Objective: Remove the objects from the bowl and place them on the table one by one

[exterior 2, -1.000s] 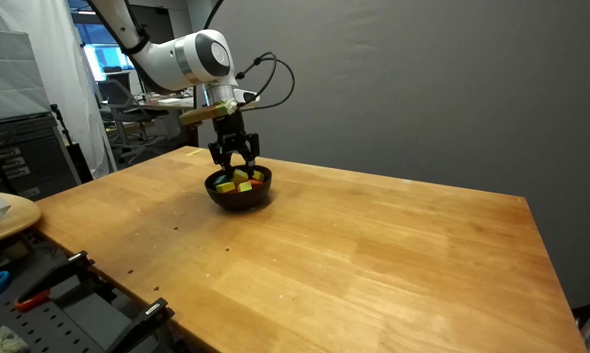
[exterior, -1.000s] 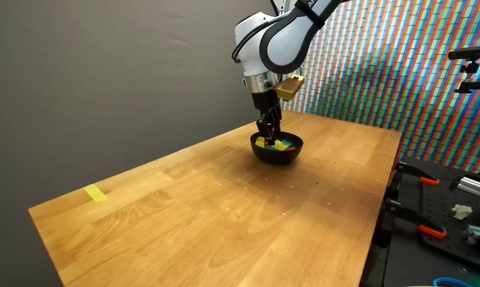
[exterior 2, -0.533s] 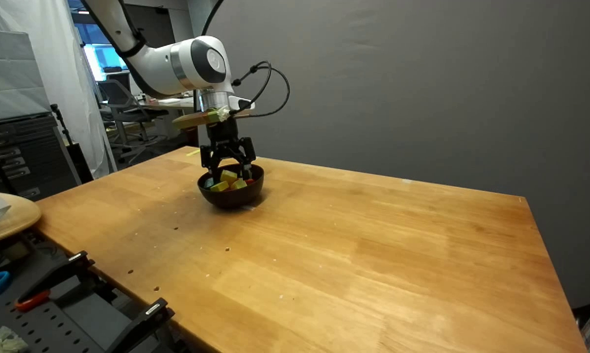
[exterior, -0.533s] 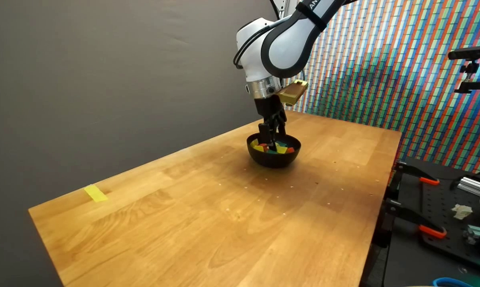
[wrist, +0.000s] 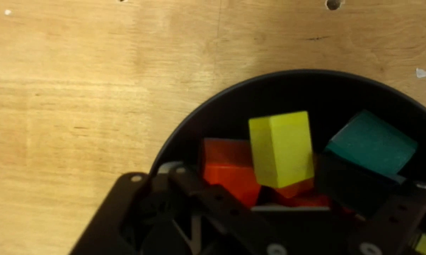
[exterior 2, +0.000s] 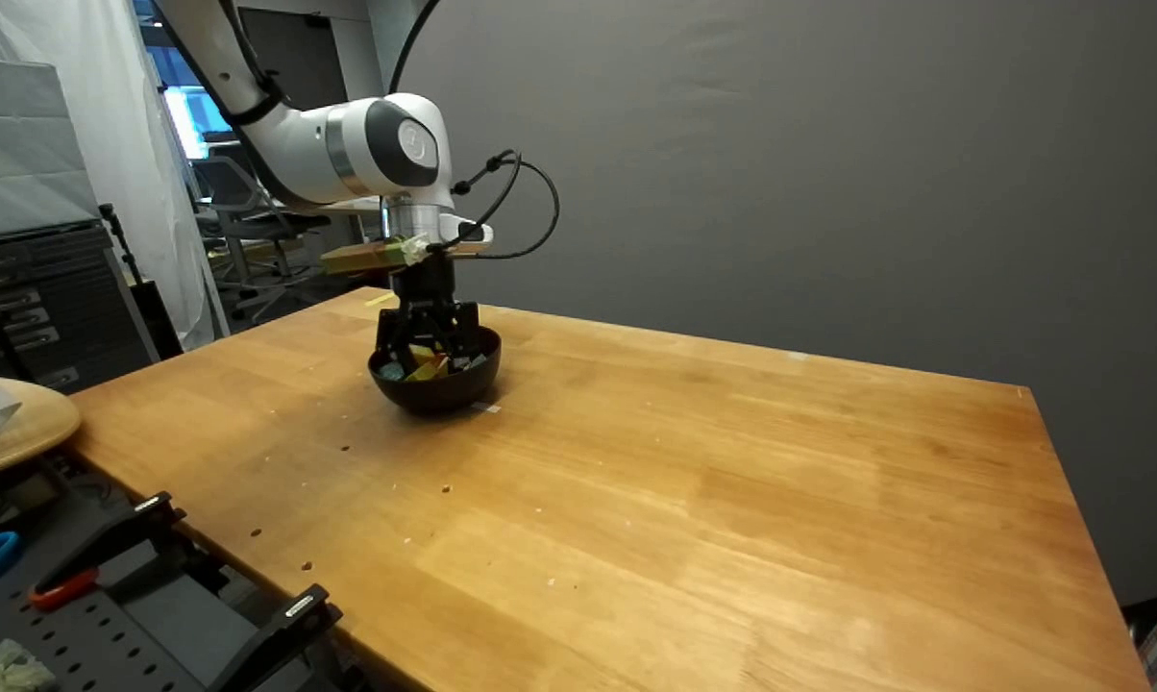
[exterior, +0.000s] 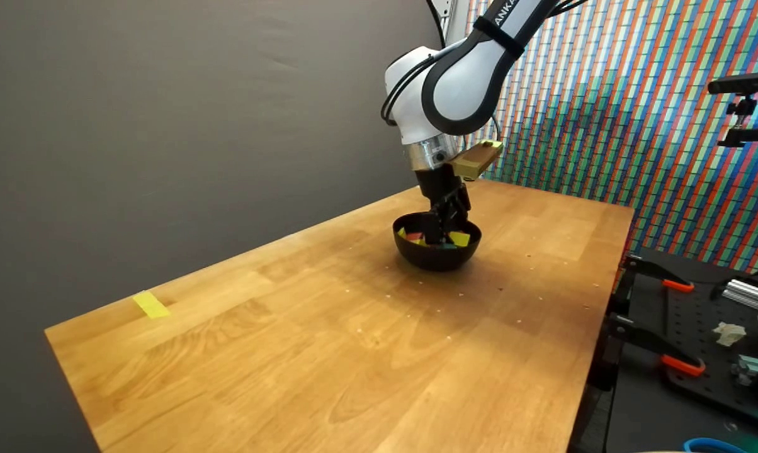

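In an exterior view the hand [exterior 2: 430,361] is down inside the bowl [exterior 2: 434,396], left of the frame's centre, its fingers [exterior 2: 387,334] parted and nothing clearly gripped; the blocks [exterior 2: 425,372] in sight all lie in that bowl. The step looks to be taking hold of a single piece. The yellow block [wrist: 287,150], right of centre in the wrist view, seems the best target, since it appears to lie over red ones and shows two broad faces. The red block [wrist: 230,170], against or just beside its left face, is the likely snag: closing as things stand could pinch both, so a slight shift or turn that puts the fingers on yellow alone should help. Mind the green block [wrist: 374,143] at the right of that view, near a finger. Once a piece is gripped, a straight lift over the rim before travelling across the worktop [exterior 2: 732,481] should spare the bowl a nudge. Only the wrist view shows how red and yellow meet; in an exterior view a finger [exterior: 434,230] hides much of the contents, though a yellow block [exterior: 459,239], perhaps the same one, shows to its right.
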